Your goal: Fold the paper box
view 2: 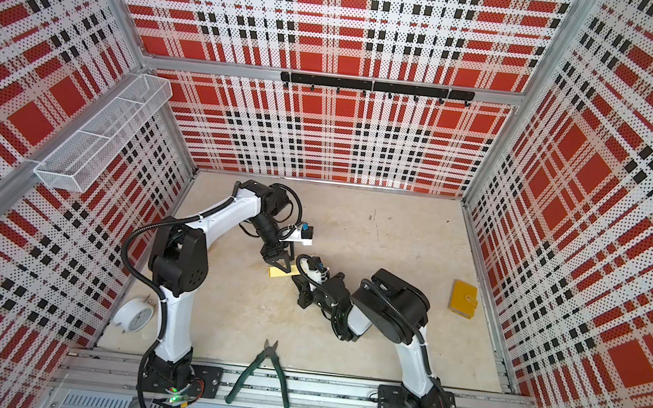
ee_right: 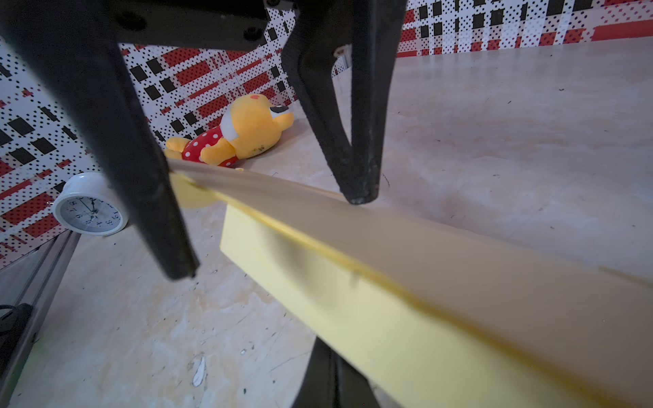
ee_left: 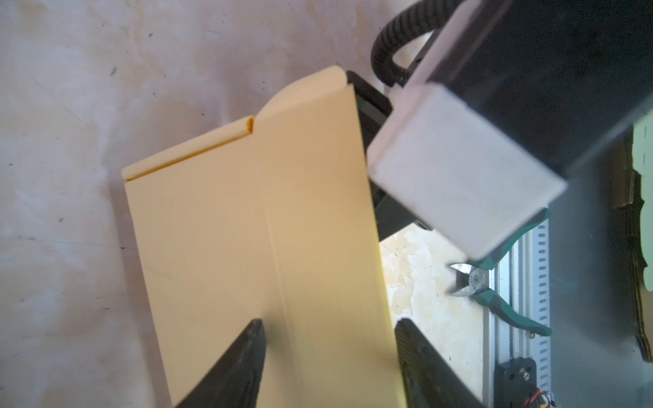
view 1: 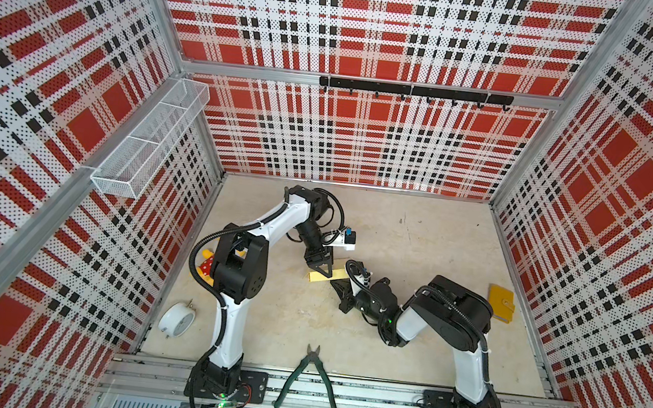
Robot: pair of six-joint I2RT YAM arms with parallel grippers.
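Green-handled pliers lie nearest, across the front edge of the table, with a white alarm clock off to the left by the wall. Further in, near the middle of the table, sits the paper box, pale yellow, one long panel raised at a slant above its shallow side wall. The right gripper meets the box's right end with its fingers pressed together; their tips are hidden behind the cardboard, so whether they pinch it cannot be told. The left gripper hangs over the box from the far side, fingers spread, straddling the raised panel, one tip touching its upper edge. A plush toy lies by the left wall, a yellow wallet by the right.
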